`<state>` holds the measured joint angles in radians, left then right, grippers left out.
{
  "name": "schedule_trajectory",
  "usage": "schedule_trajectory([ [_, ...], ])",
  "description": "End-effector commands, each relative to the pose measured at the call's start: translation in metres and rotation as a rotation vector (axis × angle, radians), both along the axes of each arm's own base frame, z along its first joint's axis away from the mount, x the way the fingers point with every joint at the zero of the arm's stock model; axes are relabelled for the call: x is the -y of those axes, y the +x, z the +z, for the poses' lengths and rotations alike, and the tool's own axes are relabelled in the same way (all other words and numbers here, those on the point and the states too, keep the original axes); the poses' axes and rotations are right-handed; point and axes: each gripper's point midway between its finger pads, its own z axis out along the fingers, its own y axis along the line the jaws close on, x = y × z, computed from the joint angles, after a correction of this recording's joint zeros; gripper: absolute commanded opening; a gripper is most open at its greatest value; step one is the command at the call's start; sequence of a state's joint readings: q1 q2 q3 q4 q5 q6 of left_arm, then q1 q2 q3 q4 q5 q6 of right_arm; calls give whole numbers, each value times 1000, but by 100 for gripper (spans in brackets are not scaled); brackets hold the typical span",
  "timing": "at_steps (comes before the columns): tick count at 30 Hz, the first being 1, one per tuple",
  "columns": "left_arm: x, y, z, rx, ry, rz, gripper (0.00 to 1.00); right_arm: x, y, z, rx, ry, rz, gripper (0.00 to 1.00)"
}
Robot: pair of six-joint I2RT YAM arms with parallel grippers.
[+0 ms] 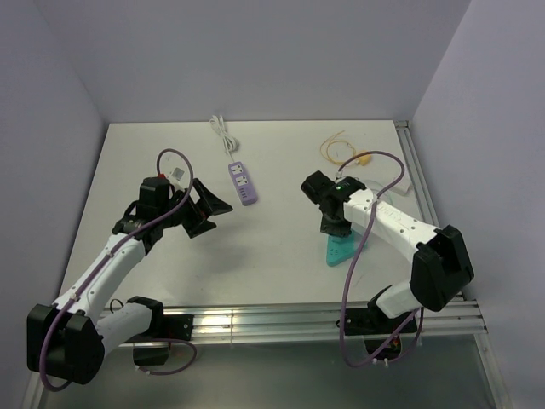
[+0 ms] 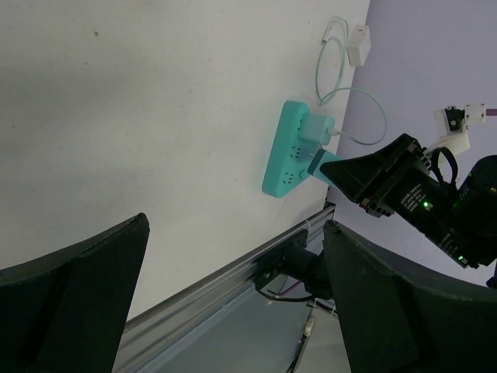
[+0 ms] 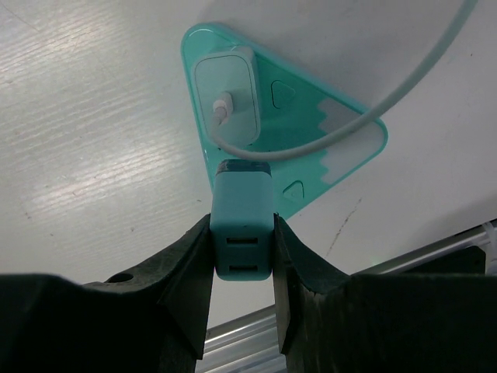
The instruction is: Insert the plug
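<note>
My right gripper (image 3: 242, 233) is shut on a teal plug block (image 3: 242, 225) with two slots in its near face. The block's far end meets the teal triangular power strip (image 3: 342, 148), right beside a white charger (image 3: 227, 97) plugged in there with its cable. How deep the block sits I cannot tell. From above, the right gripper (image 1: 334, 226) covers only the back part of the strip (image 1: 342, 251). A small yellow-tan plug (image 1: 362, 158) on a thin yellow cable (image 1: 335, 146) lies loose at the back right. My left gripper (image 1: 209, 207) hangs open and holds nothing.
A purple power strip (image 1: 243, 182) with a white cord (image 1: 223, 132) lies mid-table, just right of the left gripper. A white block (image 1: 398, 181) rests by the right wall. A metal rail (image 1: 324, 319) runs along the near edge.
</note>
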<state>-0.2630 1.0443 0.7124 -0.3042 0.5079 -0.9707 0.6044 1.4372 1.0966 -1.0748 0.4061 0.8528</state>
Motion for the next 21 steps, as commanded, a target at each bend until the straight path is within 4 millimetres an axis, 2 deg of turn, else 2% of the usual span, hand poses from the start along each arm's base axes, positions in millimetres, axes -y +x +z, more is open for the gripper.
schedule_trajectory([
  [1, 3, 6, 18, 69, -9, -22, 99, 7, 9, -6, 15, -38, 0, 0],
  [13, 6, 6, 15, 65, -25, -33, 100, 12, 9, -20, -30, -73, 16, 0],
  [21, 6, 5, 15, 63, -24, -33, 99, 17, 7, -23, -41, -90, 16, 0],
])
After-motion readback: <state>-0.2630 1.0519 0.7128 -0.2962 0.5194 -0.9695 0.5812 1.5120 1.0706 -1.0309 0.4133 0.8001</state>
